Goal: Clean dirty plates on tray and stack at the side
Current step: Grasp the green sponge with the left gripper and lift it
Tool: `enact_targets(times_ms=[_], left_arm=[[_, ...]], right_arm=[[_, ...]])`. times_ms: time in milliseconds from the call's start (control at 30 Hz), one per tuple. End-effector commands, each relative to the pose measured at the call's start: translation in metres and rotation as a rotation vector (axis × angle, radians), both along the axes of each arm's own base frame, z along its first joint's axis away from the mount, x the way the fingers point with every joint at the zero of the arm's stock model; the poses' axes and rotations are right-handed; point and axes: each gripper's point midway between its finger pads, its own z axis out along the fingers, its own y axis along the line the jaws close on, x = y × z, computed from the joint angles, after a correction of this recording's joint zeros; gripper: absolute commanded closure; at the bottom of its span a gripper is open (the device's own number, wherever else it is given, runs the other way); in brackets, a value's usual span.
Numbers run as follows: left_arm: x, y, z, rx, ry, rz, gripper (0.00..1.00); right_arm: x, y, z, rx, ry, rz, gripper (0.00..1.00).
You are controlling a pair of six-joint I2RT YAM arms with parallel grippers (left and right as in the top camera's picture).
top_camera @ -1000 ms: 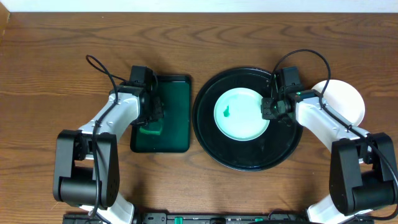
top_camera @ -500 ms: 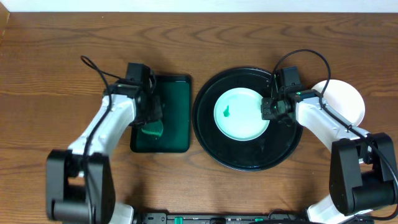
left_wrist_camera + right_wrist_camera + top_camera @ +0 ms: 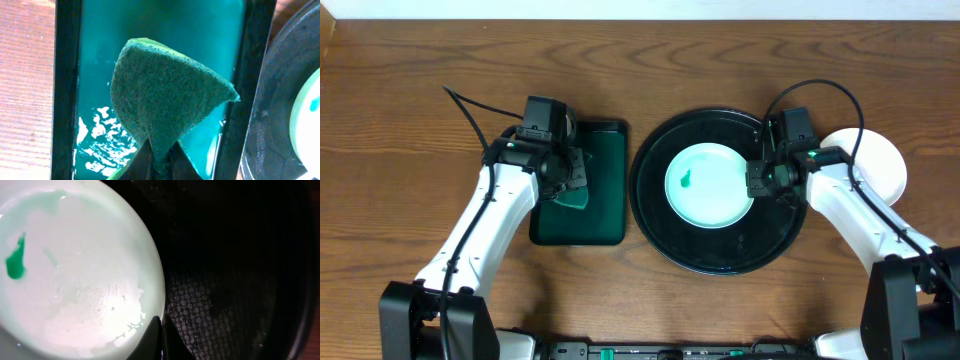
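Observation:
A white plate [image 3: 710, 185] with a small green smear [image 3: 16, 262] lies in the middle of the round black tray [image 3: 650, 220]. My right gripper [image 3: 757, 180] is shut and empty, its fingertips together just above the right rim of that plate [image 3: 75, 280]. A second white plate [image 3: 880, 160] rests on the table to the right of the tray, partly hidden by the right arm. My left gripper [image 3: 565, 185] is shut on a green sponge [image 3: 165, 100], holding it over the wet green rectangular tray [image 3: 100, 50].
The green rectangular tray [image 3: 605, 215] stands just left of the black tray, their rims almost touching. Brown wooden table lies all around. Both arms' cables arch over the back of the table.
The right gripper has shut empty at the plate's rim. The left arm has straightened and lifted the sponge.

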Motion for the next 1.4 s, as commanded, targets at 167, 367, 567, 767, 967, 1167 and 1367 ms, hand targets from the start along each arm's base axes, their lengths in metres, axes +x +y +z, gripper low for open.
enact_targets(times_ms=[167,367,567,767,967,1167,1367], left_arm=[[0.004,0.009,0.009,0.055,-0.024,0.043,0.93],[0.002,0.010,0.008,0.057,-0.016,0.042,0.92],[0.002,0.010,0.008,0.058,-0.014,0.042,0.93],[0.002,0.010,0.008,0.057,-0.013,0.042,0.93],[0.001,0.010,0.007,0.058,-0.010,0.042,0.92],[0.001,0.010,0.007,0.058,-0.010,0.042,0.93],[0.002,0.012,0.007,0.071,-0.013,0.046,0.93]], right_arm=[[-0.005,-0.006,-0.002,-0.028,0.008,0.008,0.90],[-0.010,-0.007,-0.012,-0.028,0.014,0.005,0.53],[-0.008,-0.010,-0.022,-0.030,-0.016,-0.045,0.48],[-0.006,-0.016,-0.029,-0.040,-0.046,-0.096,0.74],[0.000,-0.013,-0.027,-0.013,-0.070,-0.128,0.75],[0.002,-0.008,-0.032,0.023,-0.095,-0.126,0.80],[0.002,0.001,-0.032,0.072,-0.096,-0.106,0.82]])
